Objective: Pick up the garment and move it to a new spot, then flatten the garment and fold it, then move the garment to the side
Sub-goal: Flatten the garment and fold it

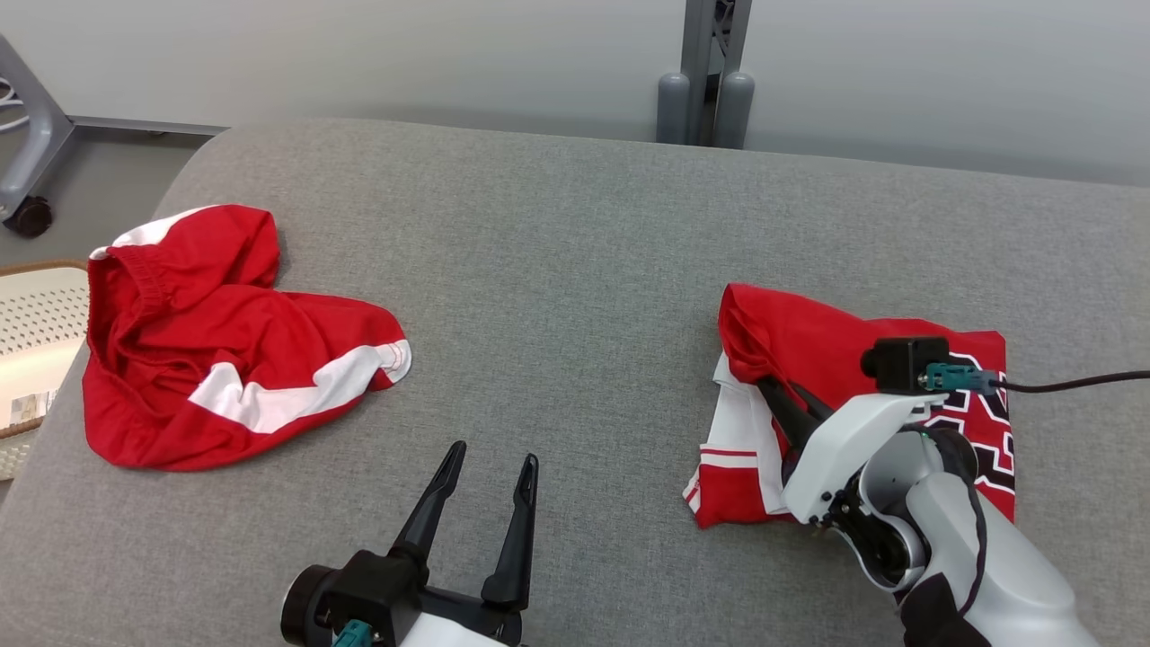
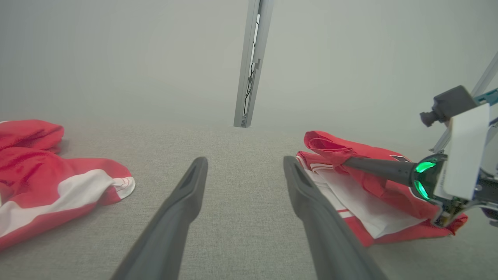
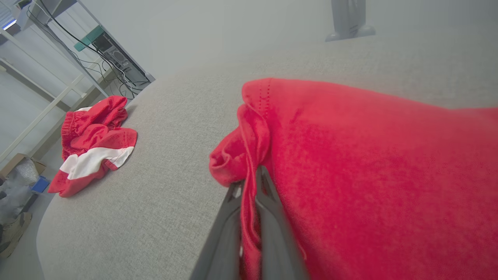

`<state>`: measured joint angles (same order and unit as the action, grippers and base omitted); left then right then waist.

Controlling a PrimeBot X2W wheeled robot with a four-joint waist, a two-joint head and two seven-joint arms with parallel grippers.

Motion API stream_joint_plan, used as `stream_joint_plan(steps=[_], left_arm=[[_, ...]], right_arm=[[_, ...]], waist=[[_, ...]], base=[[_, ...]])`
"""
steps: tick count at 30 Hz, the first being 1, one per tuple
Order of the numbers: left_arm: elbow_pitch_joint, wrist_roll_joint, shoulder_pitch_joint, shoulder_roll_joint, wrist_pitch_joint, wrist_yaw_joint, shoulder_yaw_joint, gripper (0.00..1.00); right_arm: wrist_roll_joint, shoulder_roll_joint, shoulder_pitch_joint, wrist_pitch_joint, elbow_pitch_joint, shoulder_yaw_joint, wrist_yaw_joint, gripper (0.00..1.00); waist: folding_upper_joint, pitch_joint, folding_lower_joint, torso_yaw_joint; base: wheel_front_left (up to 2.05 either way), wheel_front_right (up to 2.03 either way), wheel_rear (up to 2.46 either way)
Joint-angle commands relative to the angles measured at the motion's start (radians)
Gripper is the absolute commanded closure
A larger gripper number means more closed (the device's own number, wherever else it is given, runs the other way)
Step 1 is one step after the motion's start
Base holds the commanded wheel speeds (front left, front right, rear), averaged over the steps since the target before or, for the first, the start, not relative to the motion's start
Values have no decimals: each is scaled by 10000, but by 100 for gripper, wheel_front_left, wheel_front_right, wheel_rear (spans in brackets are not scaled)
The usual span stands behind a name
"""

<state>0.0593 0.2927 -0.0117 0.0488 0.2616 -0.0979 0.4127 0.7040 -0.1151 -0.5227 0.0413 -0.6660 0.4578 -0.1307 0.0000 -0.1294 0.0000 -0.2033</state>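
Right gripper [image 1: 765,385] of mine is clamping a lifted edge of the folded red garment [image 1: 809,332], which is lying near right on the grey table [image 1: 584,270], while my left gripper [image 1: 494,454] is hanging spread and empty, so I am judging the folding nearly done and the move aside not yet made.

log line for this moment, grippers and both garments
right gripper: shut on jersey edge | left gripper: open, empty | jersey: folded, right side | red shorts: crumpled, left

White-grey right forearm [image 1: 997,557] with boxy black camera [image 1: 903,362], teal plug [image 1: 952,377], black cable [image 1: 1078,382]; long tapered black fingers [image 1: 429,508] on the left gripper [image 1: 495,454].
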Motion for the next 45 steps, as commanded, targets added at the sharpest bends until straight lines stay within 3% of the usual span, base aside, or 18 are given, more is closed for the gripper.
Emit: stream_joint_plan(steps=[1,5,6,7,8,20,36,45], left_arm=[[9,22,-7,39,41,-26,-5,0],[36,11,-6,39,41,-5,-2,0],[48,12,-11,39,41,-5,-12,0],[56,12,-18,39,41,-5,-19,0],[63,11,-24,39,41,-2,-18,0],[165,-132,-111,39,41,77,-101,0],[52,231,203,41,42,-205,-368,0],[42,366,-139,38,42,-243,-759,0]], right_arm=[[-137,47,129,68,-134,-57,-1,100],[-313,212,214,1,-447,-211,-1,99],[-361,253,238,-18,-505,-244,-1,75],[-383,296,260,-36,-564,-273,-1,45],[-377,341,268,-72,-599,-320,-1,0],[610,545,586,-862,589,-194,-1,0],[-77,-756,1372,-2750,1004,-1262,-1,0],[-1519,-1220,2415,-3079,2489,-1598,-1,0]], waist=[[0,7,0,-64],[0,21,0,-132],[0,32,0,-137],[0,43,0,-137],[0,56,0,-131],[0,299,0,367],[0,442,0,1737],[0,688,0,2422]], base=[[0,0,0],[0,0,0],[0,0,0],[0,0,0],[0,0,0],[0,0,0],[0,0,0],[0,0,0]])
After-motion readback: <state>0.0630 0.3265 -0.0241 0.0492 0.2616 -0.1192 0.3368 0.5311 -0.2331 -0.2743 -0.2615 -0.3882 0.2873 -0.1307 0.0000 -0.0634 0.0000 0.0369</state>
